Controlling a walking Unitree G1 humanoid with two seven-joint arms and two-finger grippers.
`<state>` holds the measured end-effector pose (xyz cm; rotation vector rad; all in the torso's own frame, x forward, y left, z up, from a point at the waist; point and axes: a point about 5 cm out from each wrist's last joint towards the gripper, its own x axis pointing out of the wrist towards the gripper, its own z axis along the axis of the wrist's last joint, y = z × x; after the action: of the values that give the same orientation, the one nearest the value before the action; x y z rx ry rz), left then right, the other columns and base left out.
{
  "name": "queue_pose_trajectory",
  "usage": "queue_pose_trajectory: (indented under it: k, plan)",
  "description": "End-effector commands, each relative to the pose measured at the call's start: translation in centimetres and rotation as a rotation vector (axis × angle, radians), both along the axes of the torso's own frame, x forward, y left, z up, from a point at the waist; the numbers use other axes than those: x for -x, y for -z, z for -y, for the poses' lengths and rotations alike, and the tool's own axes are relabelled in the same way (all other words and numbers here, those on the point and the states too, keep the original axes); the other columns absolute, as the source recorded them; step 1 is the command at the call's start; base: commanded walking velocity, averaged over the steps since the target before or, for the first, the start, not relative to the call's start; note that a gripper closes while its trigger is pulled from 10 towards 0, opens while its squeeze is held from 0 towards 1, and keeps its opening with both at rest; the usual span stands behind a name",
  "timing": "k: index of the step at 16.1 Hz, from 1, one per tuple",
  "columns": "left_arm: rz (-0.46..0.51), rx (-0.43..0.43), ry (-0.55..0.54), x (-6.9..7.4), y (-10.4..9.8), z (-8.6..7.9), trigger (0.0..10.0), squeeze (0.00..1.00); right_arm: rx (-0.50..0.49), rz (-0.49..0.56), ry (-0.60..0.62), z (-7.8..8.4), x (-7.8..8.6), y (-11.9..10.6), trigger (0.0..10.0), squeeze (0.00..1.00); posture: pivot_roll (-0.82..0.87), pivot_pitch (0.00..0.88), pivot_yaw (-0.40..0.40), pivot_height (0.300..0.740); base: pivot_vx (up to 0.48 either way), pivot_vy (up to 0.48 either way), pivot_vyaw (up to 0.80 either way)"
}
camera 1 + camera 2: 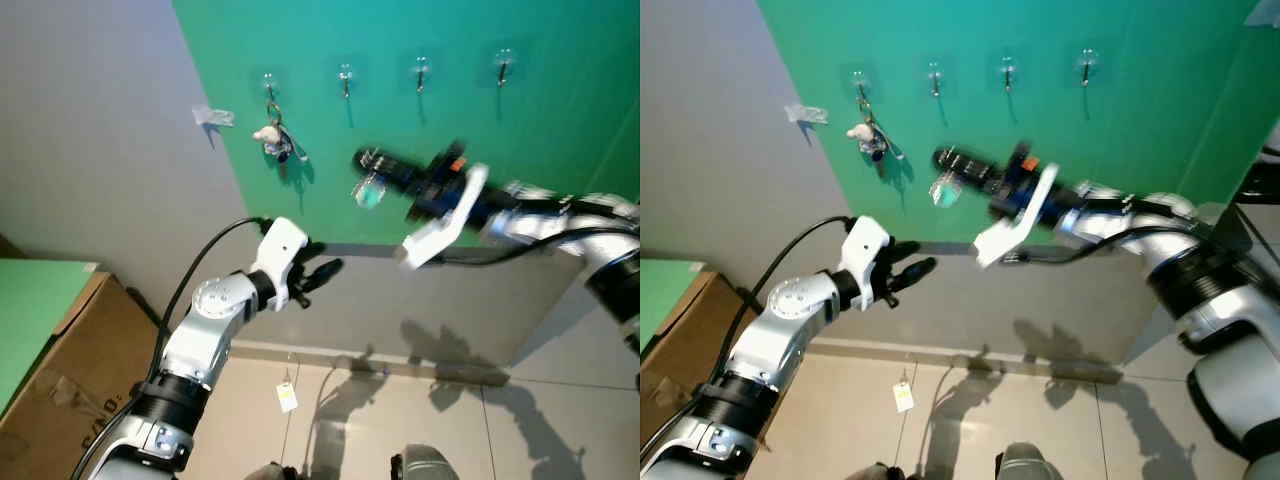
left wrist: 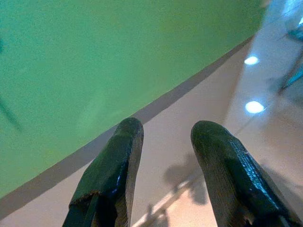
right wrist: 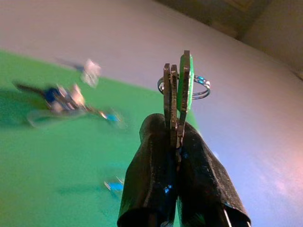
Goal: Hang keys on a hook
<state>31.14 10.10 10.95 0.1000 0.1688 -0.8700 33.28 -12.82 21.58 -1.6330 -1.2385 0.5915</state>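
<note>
Your left hand is hanging idle low on the left, its fingers standing apart with nothing between them, probably parked clear of the work. Up on the green wall, the leftmost hook is already carrying a bunch, while the next hook and the two further right are sitting bare. Your right hand is reaching in from the right, pinching the keys flat between closed fingers. Their long axis is running across the fingers, and the ring is leading toward the wall, presumably so it can slip over a bare hook.
</note>
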Motion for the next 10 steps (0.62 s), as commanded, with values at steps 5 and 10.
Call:
queue_pose_trajectory:
  k: [5,10]
  plan:
    - [0.016,-0.020,0.060,-0.5,-1.7,-1.7,10.0,0.00,0.003,-0.087,0.020,-0.1,-0.4,1.3,0.0,0.00,-0.21,0.006,0.136,0.717,0.000,0.000,0.00]
    - [-0.019,0.002,0.069,-0.2,-1.7,-1.7,10.0,0.00,-0.614,-0.759,0.303,0.4,-2.8,2.9,0.0,0.00,-0.21,0.001,0.122,0.717,0.000,0.000,0.00]
